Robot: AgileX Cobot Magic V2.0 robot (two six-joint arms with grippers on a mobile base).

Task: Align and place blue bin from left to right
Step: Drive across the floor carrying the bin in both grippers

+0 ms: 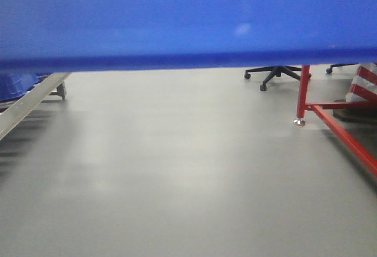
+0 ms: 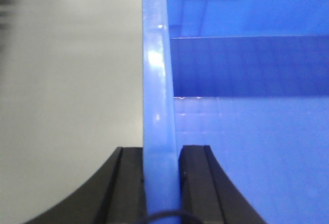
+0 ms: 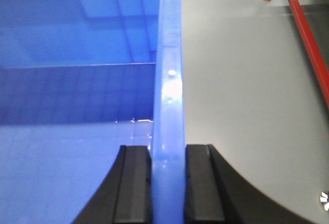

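On the front camera the blue bin (image 1: 188,15) fills the whole upper third of the frame, edge to edge. Its smooth side wall faces me and its darker lower edge runs almost level across the picture. Below that edge I see bare grey floor (image 1: 177,186).

On the left wrist camera, the left gripper (image 2: 162,154) is closed onto the bin's wall. One black finger (image 2: 131,188) sits on the outer side, over the floor, and the other is on the inner side, over the bin's blue interior. Both press against the pale blue wall edge that runs up the middle of the frame.

The right wrist camera mirrors this. The right gripper (image 3: 168,152) is clamped on the opposite wall, with the bin's interior on the left of the frame and the floor on the right. Both pincers are only as far apart as the wall is thick, and each has hold of the bin.

At the right of the front view stands a red frame (image 1: 341,130) on a small levelling foot (image 1: 300,122), with a red-and-white striped object (image 1: 365,83) just beyond it. A black office chair base (image 1: 275,74) sits behind it, under the bin's edge. At the far left a pale metal rail (image 1: 29,101) slants down towards the corner.
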